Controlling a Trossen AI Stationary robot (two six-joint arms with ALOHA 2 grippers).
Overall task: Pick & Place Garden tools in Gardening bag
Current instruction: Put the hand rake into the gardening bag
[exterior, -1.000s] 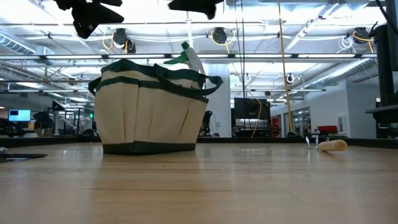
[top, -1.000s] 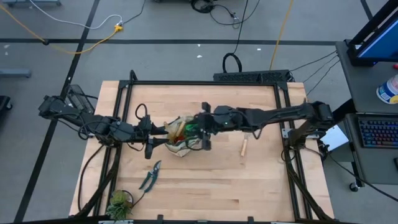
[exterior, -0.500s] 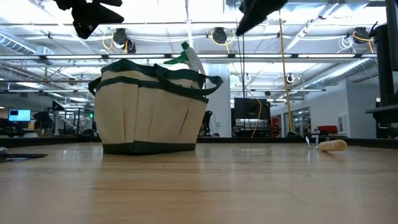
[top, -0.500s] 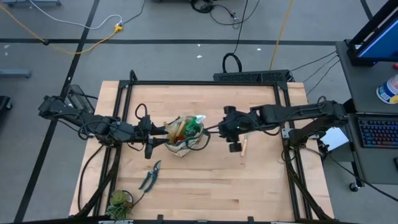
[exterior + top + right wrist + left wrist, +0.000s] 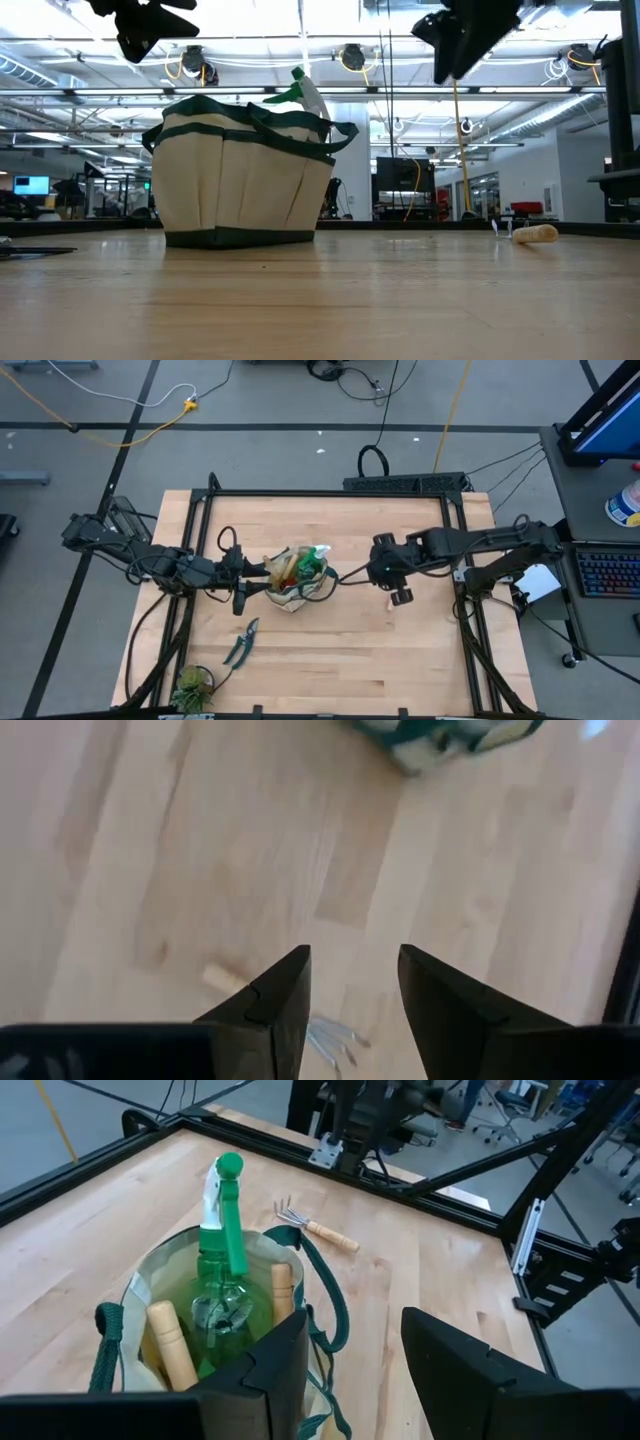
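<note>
The right claw (image 5: pixel 400 596), fingers apart and empty, hangs above the hand rake (image 5: pixel 314 1227) lying right of the gardening bag (image 5: pixel 293 582). The rake seems light and stiff; its wooden handle is the best hold. The left claw (image 5: pixel 240 600), open, waits beside the bag.

This is a robotics lab or workshop in a large open industrial hall. The wooden table (image 5: pixel 330 640) sits in a black metal frame (image 5: pixel 330 493) on a grey floor strewn with cables (image 5: pixel 120 400). At 3 o'clock stands a desk with a keyboard (image 5: pixel 607 572). Across the hall, exposed ceiling beams (image 5: pixel 300 92), strip lights and what may be monitors (image 5: pixel 30 185) show.
</note>
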